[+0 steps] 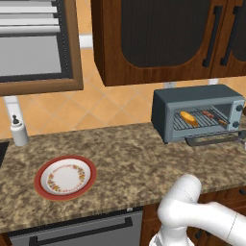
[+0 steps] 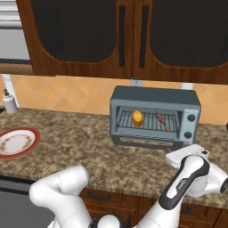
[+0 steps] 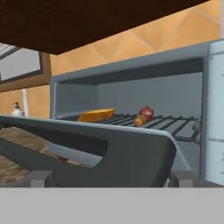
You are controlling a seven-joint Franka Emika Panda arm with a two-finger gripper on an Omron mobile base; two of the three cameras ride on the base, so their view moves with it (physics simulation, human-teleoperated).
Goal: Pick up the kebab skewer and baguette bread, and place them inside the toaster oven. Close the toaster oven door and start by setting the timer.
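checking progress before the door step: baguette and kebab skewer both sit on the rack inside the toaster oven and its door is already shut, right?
Not quite: the toaster oven door hangs open, as the hand view shows. The baguette and kebab skewer do sit on the rack inside the toaster oven.

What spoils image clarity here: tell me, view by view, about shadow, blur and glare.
Left base view: flat even light, toaster oven sharp, no glare. Right base view: upper cabinets dark, baguette bread crisp. Hand view: toaster oven door looms near and soft-edged; kebab skewer small but distinct.

the grey-blue toaster oven sits right of centre, its door dropped open; the golden baguette bread and kebab skewer lie on its rack.
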